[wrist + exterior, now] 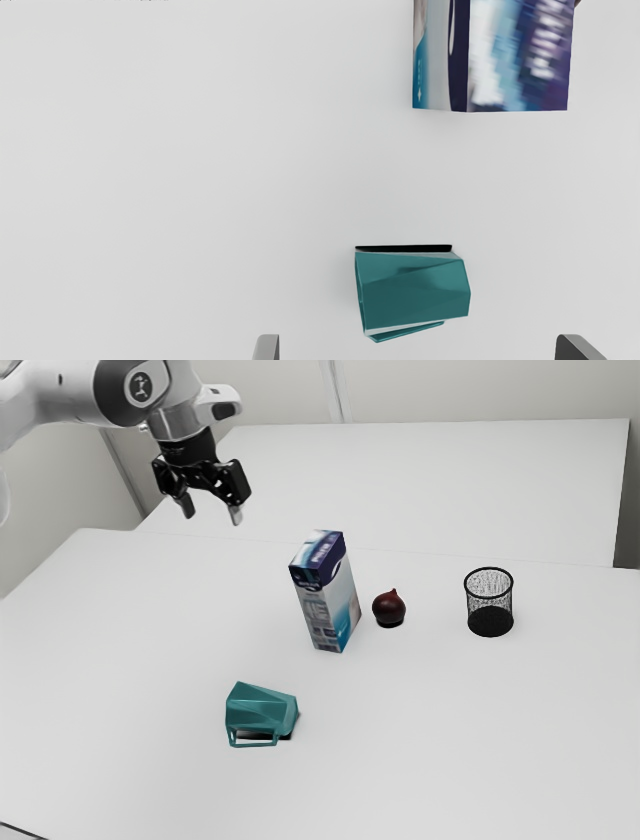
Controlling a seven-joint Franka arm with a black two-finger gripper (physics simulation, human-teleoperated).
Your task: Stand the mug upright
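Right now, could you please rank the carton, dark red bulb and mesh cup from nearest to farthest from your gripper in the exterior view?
1. Carton, on the gripper's side
2. Dark red bulb, between carton and cup
3. Mesh cup, at the exterior view's right

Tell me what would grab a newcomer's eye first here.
The teal mug stands out most, lying on its side on the pale table, nearest the exterior view's camera. Next comes the tall blue-and-white carton, upright near the middle. The open claw hangs above, at the exterior view's upper left.
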